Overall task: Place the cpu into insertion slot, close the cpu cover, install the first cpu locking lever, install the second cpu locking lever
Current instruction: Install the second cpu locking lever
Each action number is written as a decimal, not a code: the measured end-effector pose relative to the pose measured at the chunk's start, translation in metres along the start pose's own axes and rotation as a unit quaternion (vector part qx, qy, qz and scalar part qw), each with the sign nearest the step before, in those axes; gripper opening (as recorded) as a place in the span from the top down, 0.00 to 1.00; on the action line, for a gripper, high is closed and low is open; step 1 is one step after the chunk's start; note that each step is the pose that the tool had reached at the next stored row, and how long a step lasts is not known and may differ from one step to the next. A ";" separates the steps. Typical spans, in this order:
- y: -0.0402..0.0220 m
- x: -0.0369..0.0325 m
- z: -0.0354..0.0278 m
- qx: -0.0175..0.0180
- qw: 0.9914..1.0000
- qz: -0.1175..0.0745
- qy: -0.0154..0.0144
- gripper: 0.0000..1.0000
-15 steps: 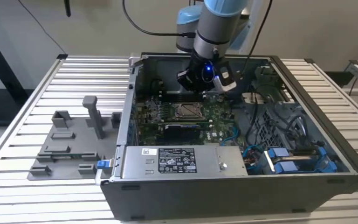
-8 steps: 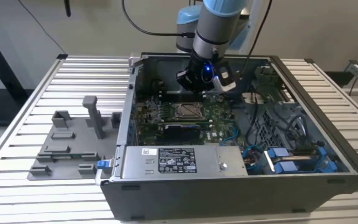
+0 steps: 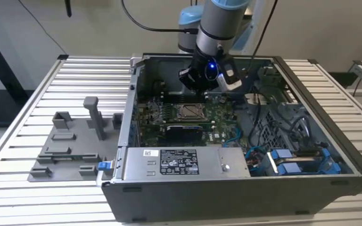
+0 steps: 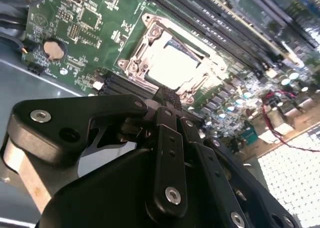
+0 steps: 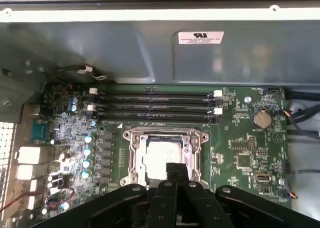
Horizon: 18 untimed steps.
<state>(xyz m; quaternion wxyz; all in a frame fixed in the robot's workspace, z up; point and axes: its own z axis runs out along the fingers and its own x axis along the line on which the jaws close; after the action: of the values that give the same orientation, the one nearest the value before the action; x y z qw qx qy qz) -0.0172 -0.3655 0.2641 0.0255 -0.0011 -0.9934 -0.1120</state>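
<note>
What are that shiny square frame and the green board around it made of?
The cpu cover looks like thin stamped metal with a bright silvery finish that glints. The motherboard looks like green lacquered circuit board, probably fibreglass laminate, studded with small soldered parts.

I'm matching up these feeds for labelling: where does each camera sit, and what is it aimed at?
Exterior view: off the arm, above the open computer case, looking down; the arm and claw show.
Second wrist view: on the arm, obliquely at the cpu cover, behind the claw.
First wrist view: on the arm, down onto the motherboard.
Both wrist views share the cover.
</note>
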 end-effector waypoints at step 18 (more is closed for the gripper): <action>-0.0307 0.0232 -0.0067 0.002 1.000 0.000 0.000 0.89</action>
<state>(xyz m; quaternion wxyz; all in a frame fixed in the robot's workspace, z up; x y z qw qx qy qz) -0.0402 -0.3970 0.2649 0.0251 -0.0011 -0.9936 -0.1099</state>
